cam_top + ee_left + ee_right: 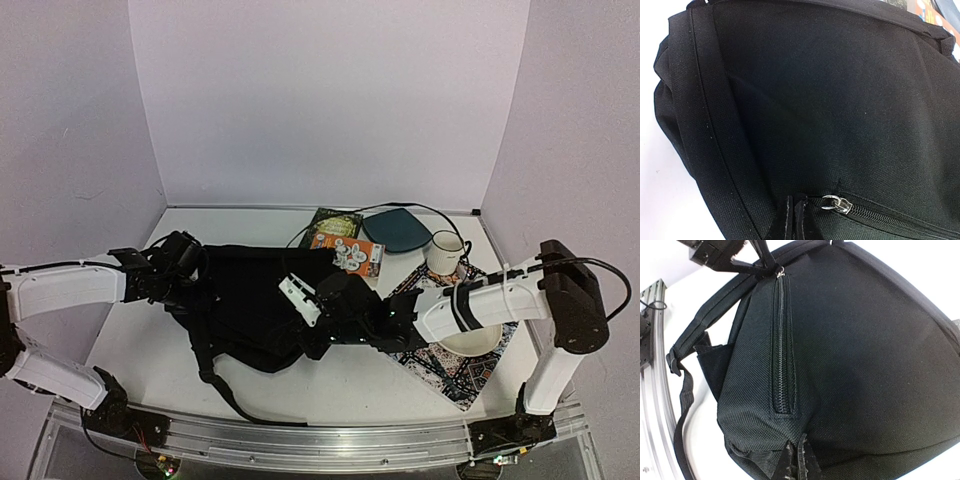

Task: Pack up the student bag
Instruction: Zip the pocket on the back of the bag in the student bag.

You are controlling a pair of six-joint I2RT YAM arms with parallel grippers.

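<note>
A large soft black fabric backpack [865,365] fills most of the frame, with a closed black zipper [782,345] running straight down from a small metal pull [782,274] near the top centre to just below mid-frame. A padded black shoulder strap [715,307] slants along its left side, and a thin webbing strap [682,415] trails to the lower left over the white table [670,305] beside a silver aluminium rail [650,370]. At bottom centre the right gripper [796,460] has its dark fingers pressed together against the fabric, while the left gripper [752,262] reaches in from the upper left corner close to the pull.
</note>
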